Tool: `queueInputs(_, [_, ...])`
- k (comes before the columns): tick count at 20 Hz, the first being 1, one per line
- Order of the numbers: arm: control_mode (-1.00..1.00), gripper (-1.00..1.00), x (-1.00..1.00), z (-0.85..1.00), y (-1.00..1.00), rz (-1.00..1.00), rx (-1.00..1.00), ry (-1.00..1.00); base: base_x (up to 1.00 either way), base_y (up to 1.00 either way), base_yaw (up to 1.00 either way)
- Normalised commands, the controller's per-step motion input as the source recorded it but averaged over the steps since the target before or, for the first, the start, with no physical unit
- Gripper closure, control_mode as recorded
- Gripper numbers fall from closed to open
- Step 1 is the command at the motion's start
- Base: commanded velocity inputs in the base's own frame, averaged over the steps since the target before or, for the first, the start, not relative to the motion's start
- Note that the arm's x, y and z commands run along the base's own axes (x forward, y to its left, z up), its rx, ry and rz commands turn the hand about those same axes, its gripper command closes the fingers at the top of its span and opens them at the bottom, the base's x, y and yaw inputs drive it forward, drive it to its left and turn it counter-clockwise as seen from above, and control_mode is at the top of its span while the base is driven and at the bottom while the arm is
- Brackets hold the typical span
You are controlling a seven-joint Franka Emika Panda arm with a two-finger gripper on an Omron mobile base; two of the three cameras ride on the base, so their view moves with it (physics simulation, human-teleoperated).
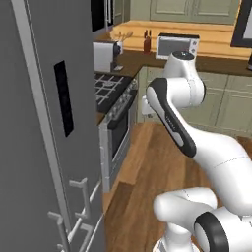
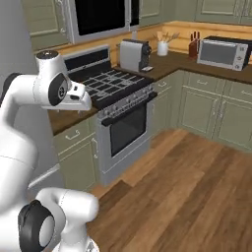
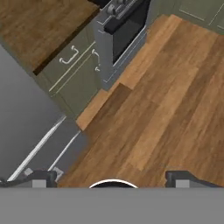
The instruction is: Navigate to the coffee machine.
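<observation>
The coffee machine (image 2: 134, 55), boxy with silver-grey sides and a dark front, sits on the dark brown desk (image 2: 172, 61) in the far corner, just beyond the black gas stove (image 2: 110, 84). Next along that desk stand a white utensil holder (image 2: 162, 47), a knife block (image 2: 194, 48) and a silver toaster oven (image 2: 224, 52). Sage-green cabinets (image 2: 204, 106) run below, over a plank wood floor (image 3: 170, 100). A grey fridge (image 1: 34, 138) looms left. The pincer (image 3: 112, 179) hangs released above the floor, tips wide apart.
</observation>
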Motion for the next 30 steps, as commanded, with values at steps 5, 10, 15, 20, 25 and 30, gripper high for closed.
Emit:
queueInputs(5, [1.00,-1.00,0.00,0.00,0.00,0.00,0.00,0.00,0.08,-0.06,-0.78])
queueInputs(10, [1.00,-1.00,0.00,0.00,0.00,0.00,0.00,0.00,0.80,-0.16,-0.42])
queueInputs(15, [1.00,-1.00,0.00,0.00,0.00,0.00,0.00,0.00,1.00,-0.20,-0.13])
queueInputs(20, [1.00,-1.00,0.00,0.00,0.00,0.00,0.00,0.00,1.00,-0.24,-0.01])
queueInputs(25, [1.00,-1.00,0.00,0.00,0.00,0.00,0.00,0.00,1.00,-0.33,0.02])
queueInputs(30, [1.00,-1.00,0.00,0.00,0.00,0.00,0.00,0.00,1.00,-0.30,0.33])
